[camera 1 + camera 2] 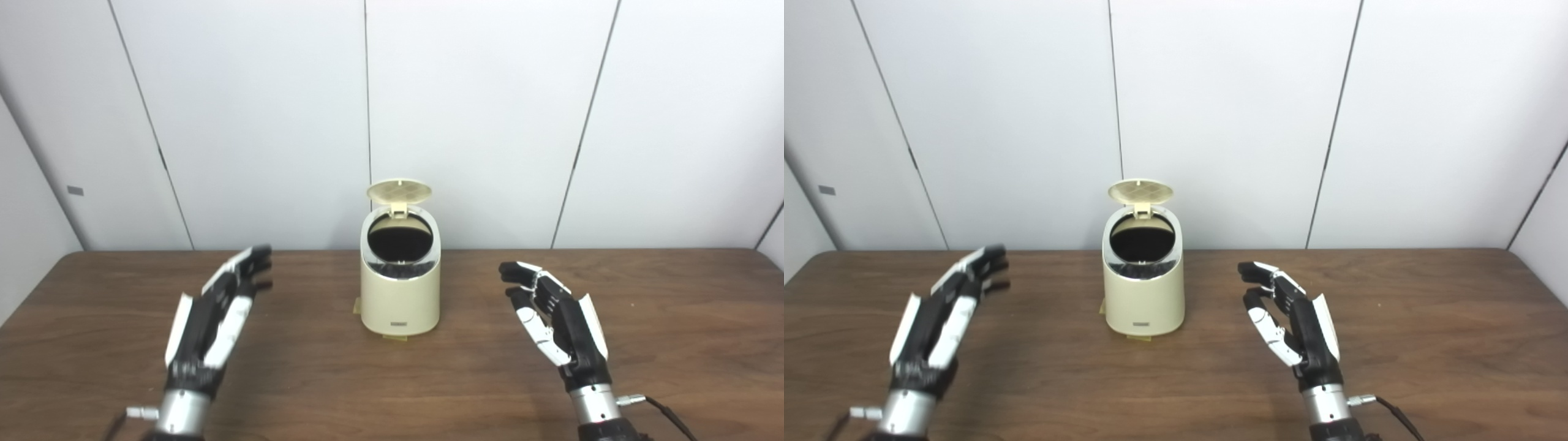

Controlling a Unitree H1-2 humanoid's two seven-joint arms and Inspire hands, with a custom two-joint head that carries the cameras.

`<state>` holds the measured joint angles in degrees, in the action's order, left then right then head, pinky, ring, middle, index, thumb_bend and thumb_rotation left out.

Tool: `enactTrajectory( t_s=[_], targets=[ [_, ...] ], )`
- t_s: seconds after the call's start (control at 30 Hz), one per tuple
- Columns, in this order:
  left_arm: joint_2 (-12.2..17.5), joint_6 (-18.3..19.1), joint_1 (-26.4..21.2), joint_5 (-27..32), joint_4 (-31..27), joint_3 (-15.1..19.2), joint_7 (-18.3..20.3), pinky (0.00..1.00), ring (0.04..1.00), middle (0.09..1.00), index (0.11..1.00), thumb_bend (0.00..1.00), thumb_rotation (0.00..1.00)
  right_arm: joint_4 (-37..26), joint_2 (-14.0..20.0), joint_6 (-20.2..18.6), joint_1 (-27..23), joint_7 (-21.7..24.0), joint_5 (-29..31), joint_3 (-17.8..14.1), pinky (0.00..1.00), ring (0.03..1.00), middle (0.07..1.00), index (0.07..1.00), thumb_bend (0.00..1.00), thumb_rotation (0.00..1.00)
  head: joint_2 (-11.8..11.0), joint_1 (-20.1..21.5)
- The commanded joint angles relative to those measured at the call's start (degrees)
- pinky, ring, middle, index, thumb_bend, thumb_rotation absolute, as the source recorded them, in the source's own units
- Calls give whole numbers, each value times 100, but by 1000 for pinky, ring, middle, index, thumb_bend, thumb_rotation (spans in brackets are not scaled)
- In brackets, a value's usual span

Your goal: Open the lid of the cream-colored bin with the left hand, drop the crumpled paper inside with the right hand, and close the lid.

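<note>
The cream-colored bin stands upright at the middle of the brown table. Its round lid is flipped up at the back, showing the dark opening. My left hand hovers to the left of the bin, fingers stretched out and apart, holding nothing. My right hand hovers to the bin's right, fingers slightly curled and apart, also holding nothing. No crumpled paper shows in either view; the inside of the bin is too dark to tell.
White wall panels rise just behind the table's far edge. Small yellowish tape tabs mark the bin's foot. A cable trails from my right wrist.
</note>
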<state>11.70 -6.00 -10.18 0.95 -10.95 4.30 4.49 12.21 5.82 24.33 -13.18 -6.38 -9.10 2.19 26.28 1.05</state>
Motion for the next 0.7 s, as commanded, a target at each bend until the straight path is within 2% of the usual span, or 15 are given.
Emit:
enactTrajectory(
  t_s=[0.0, 0.17, 0.23, 0.3, 0.37, 0.57, 0.63, 0.67],
  targets=[
    [258, 221, -688, -330, -319, -56, 71, 820, 889, 893, 857, 658, 840, 168, -104, 256, 138, -45, 84, 69, 649, 744, 754, 731, 160, 694, 28, 29],
    [678, 679, -1861, -1007, -340, -262, 251, 851, 890, 870, 846, 628, 910, 237, -192, 247, 221, -74, 228, 27, 673, 754, 757, 743, 179, 632, 63, 13],
    [758, 915, -2223, -1274, -364, -371, 319, 809, 872, 851, 823, 617, 935, 274, -211, 253, 226, -90, 284, 19, 673, 756, 757, 744, 200, 621, 68, -4],
    [752, 1222, -2625, -1687, -390, -568, 365, 775, 855, 842, 819, 641, 911, 340, -199, 258, 227, -148, 271, 48, 668, 758, 760, 746, 218, 614, 89, -16],
    [746, 1406, -2832, -1971, -411, -699, 378, 755, 848, 840, 818, 656, 910, 366, -196, 259, 236, -177, 260, 74, 665, 762, 765, 749, 229, 625, 98, -10],
    [586, 1671, -3432, -2491, -120, -1079, 469, 751, 839, 828, 792, 678, 976, 406, -227, 259, 246, -221, 298, 90, 673, 762, 765, 748, 285, 664, 98, 0],
    [576, 1760, -3580, -2822, 20, -1267, 524, 742, 832, 820, 781, 710, 995, 415, -223, 258, 244, -235, 256, 108, 672, 763, 767, 748, 294, 664, 99, 6],
    [554, 1929, -3649, -3006, 59, -1366, 593, 739, 838, 824, 782, 742, 998, 416, -221, 256, 246, -225, 230, 113, 673, 765, 769, 749, 297, 667, 95, 7]
  ],
)
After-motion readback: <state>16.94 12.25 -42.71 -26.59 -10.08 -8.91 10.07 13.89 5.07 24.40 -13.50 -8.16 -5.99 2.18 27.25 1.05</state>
